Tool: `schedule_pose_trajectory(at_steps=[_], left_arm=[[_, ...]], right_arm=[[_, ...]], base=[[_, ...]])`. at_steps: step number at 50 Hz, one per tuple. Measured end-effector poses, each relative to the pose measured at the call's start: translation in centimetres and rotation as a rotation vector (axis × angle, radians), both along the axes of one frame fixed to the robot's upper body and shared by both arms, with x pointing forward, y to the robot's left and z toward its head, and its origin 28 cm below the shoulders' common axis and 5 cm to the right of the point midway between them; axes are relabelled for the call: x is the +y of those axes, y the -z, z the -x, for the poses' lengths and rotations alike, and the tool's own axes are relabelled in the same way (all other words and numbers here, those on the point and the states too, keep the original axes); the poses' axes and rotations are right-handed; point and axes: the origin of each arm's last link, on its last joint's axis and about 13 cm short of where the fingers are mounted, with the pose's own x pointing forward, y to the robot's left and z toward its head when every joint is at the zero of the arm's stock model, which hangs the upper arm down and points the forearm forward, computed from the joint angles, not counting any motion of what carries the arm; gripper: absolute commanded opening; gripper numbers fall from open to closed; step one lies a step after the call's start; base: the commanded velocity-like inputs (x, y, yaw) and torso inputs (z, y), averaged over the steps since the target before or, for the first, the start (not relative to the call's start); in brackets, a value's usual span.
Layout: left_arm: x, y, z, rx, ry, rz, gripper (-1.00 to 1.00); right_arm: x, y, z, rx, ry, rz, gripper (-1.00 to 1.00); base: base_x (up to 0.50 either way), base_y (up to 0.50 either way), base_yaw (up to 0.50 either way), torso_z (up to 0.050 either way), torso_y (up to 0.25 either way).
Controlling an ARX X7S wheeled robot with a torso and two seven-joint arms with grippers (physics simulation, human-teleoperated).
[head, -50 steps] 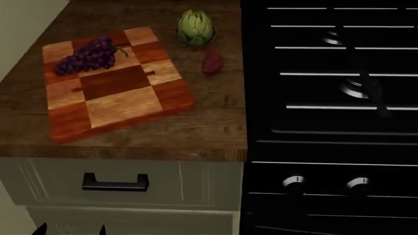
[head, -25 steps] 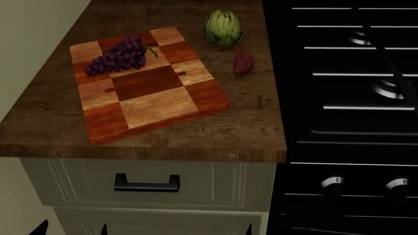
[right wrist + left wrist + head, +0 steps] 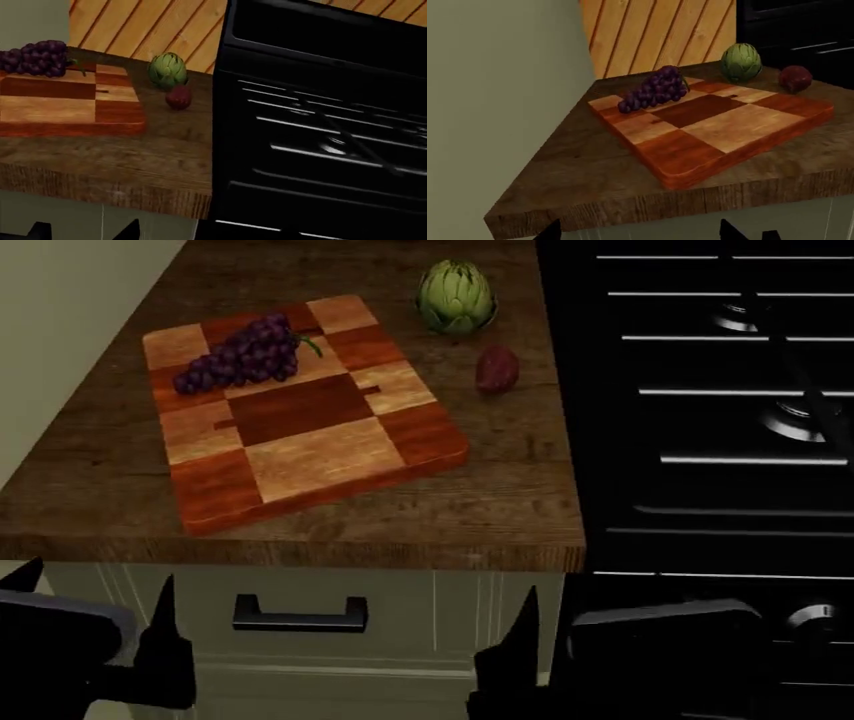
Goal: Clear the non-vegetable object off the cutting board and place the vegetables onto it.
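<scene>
Lying on cutting board (image 3: 300, 415) toward its far left corner: grapes (image 3: 240, 355), long axis diagonal, green stem toward stove (image 3: 721, 390). Board skewed on counter (image 3: 441, 515), bare wood all round, narrowest along front edge. Artichoke (image 3: 457, 295) off board near counter's far right corner, sweet potato (image 3: 497, 368) just beside it, near stove edge. No legible writing. Left gripper (image 3: 94, 625), right gripper (image 3: 534, 640) below counter front, prongs spread, pinching nothing.

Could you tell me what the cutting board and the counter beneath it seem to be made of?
The cutting board looks like wood: light tan and reddish-brown blocks joined in patchwork, with a smooth, slightly glossy finish. The counter also looks wooden, dark brown with streaky grain and a duller, rougher face; its thick front edge shows the same grain. As a render, both could be mere textures.
</scene>
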Motion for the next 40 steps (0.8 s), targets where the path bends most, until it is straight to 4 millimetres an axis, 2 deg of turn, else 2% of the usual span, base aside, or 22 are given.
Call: schedule_pose_trajectory(at_steps=[18,31,40], left_arm=[[2.2,-9.5,-3.5,-0.015,0.007,-0.056,1.00],[3.4,-15.7,-5.1,-0.031,0.011,-0.059,1.00],[3.7,-19.1,-5.8,-0.033,0.042,-0.064,1.00]], right_arm=[[-2.7,-9.1,-3.8,-0.021,-0.027,0.029,1.00],[-4.2,-15.2,-5.1,-0.002,-0.027,0.022,1.00],[-5.1,-18.2,-5.5,0.003,-0.008,0.022,1.00]], base=[[0.00,0.00,0.00,0.000,0.000],[0.00,0.00,0.00,0.000,0.000],[0.49,0.00,0.00,0.000,0.000]])
